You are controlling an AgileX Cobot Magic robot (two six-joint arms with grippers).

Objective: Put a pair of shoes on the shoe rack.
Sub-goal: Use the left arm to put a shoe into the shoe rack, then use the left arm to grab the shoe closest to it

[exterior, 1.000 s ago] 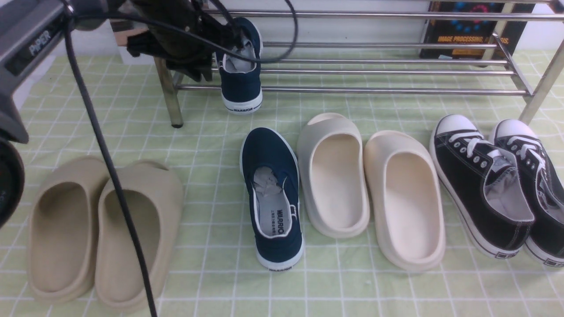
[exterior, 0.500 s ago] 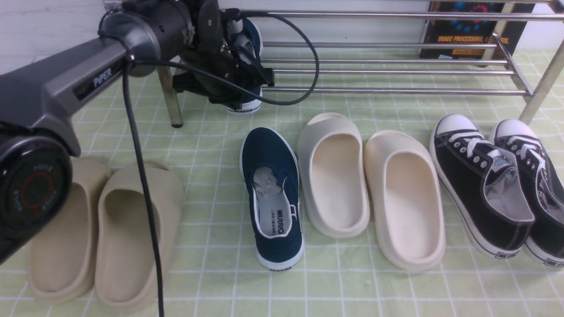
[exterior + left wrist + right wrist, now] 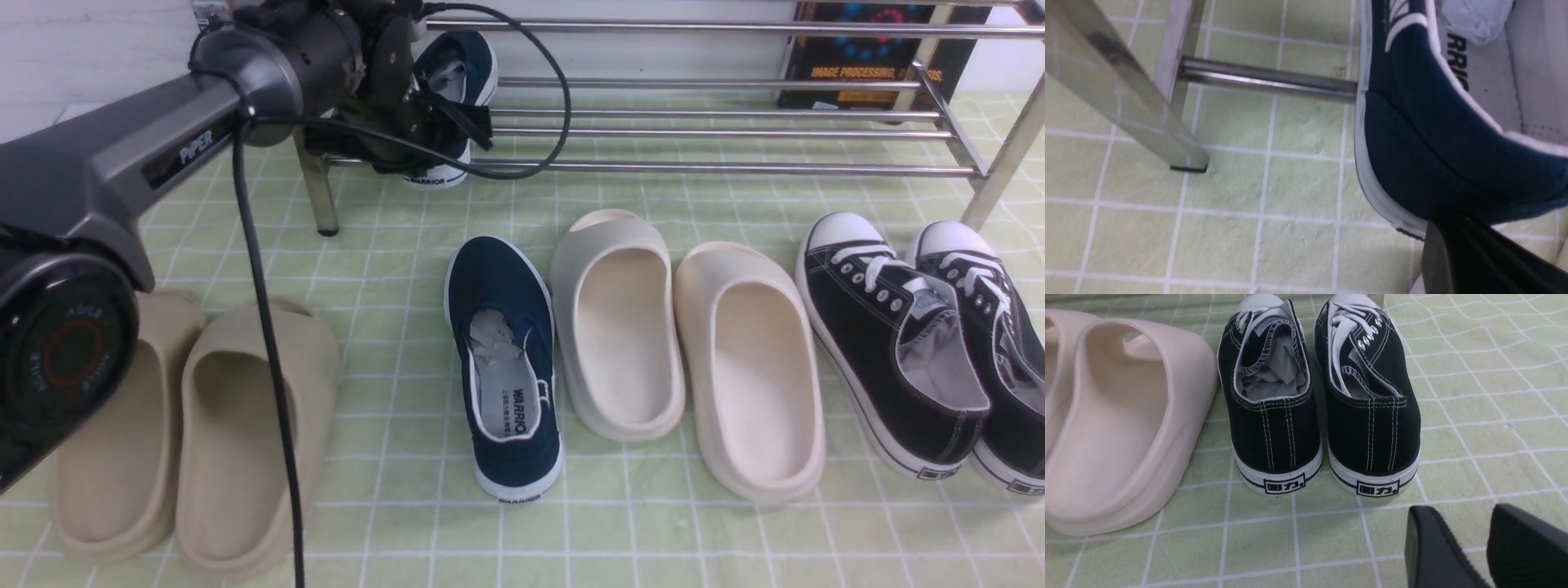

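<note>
A surface [image 3: 392, 523] is covered with a pale green cloth marked by a grid of white lines, and small wrinkles are seen in it. A pale wall [image 3: 122, 57] is seen beyond. A chrome shoe rack [image 3: 735, 169] is stood across the far side, with a dark printed box [image 3: 873, 53] partly hidden behind its bars. One navy sneaker [image 3: 482, 69] is set on the rack's low bars near the left leg, partly hidden by the left arm [image 3: 163, 147]. The other navy sneaker [image 3: 514, 465] is laid on the surface, beside cream slides [image 3: 624, 343]. Black lace-up sneakers [image 3: 914, 367] are placed farther right, and beige slides [image 3: 253, 441] at the left. The left fingers [image 3: 1457, 253] are closed together at the racked sneaker's heel. The right fingers [image 3: 1433, 547] are parted by a narrow gap, with nothing held.
</note>
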